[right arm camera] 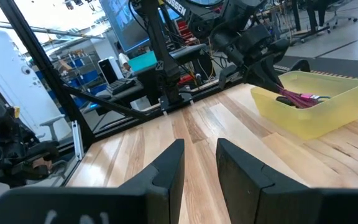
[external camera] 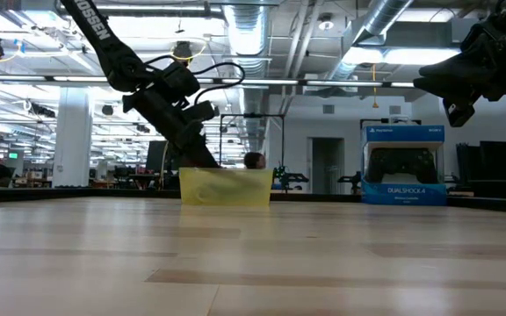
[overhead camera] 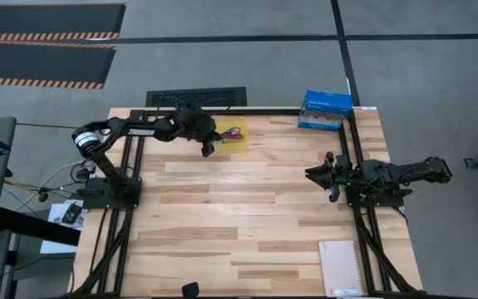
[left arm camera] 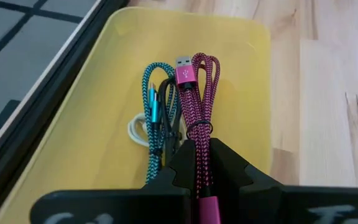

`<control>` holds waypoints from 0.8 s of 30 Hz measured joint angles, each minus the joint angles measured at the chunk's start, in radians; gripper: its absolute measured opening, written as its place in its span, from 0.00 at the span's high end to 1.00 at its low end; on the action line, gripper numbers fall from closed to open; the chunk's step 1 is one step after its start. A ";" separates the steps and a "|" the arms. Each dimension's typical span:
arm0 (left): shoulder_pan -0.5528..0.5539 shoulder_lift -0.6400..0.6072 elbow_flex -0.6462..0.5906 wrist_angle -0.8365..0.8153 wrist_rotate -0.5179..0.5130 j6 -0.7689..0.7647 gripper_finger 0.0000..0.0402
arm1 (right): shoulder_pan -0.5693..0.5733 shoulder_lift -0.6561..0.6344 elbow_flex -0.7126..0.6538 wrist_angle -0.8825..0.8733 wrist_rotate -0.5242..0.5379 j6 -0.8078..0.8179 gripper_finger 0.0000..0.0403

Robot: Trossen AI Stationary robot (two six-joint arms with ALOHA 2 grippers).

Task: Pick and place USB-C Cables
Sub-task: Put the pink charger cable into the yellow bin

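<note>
The left gripper (overhead camera: 209,148) reaches into the yellow bin (overhead camera: 241,143) at the far edge of the desk (overhead camera: 247,216), and its fingers (left arm camera: 229,171) are clamped on the magenta cable (left arm camera: 199,118). That cable is a braided bundle folded into long loops, cinched by a thin black tie around its middle, with a metallic pink plug (left arm camera: 184,70) showing a silver USB end at the top of the loops. It runs down between the two fingers, and its lower end shows below them.

Just beside it in the bin lie the others. The teal cable (left arm camera: 152,99) is braided too, looped long and narrow, touching the black cable (left arm camera: 168,115), which sits between the teal and the magenta. The white cable (left arm camera: 137,132) is a small pale loop, mostly hidden behind the teal one. These three rest against the bin floor, bunched together toward one side.

From the right wrist the magenta loops (right arm camera: 300,97) show over the bin rim under the left arm.

The right gripper (overhead camera: 315,174) hovers near the right edge of the desk, well apart from the bin, its fingers (right arm camera: 166,168) a little apart and holding nothing.

A blue box (overhead camera: 325,110) stands at the far right corner, and a notebook (overhead camera: 341,267) lies at the near right
</note>
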 joint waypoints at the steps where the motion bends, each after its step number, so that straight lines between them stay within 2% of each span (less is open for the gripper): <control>1: 0.000 0.000 0.000 0.001 0.000 0.000 0.98 | 0.000 0.000 0.000 0.000 0.000 0.000 0.71; 6: 0.000 0.028 0.020 -0.024 -0.005 -0.006 0.98 | 0.000 0.000 0.000 0.000 0.000 -0.001 0.71; 10: -0.002 0.107 0.098 -0.109 -0.039 -0.002 0.98 | 0.000 0.000 0.000 0.000 0.001 0.000 0.71; 16: -0.006 0.187 0.199 -0.148 -0.084 -0.015 0.98 | 0.000 0.000 0.000 0.000 0.001 0.002 0.71; 24: -0.006 0.212 0.238 -0.173 -0.081 -0.014 0.96 | 0.000 0.000 0.000 0.000 -0.001 0.002 0.71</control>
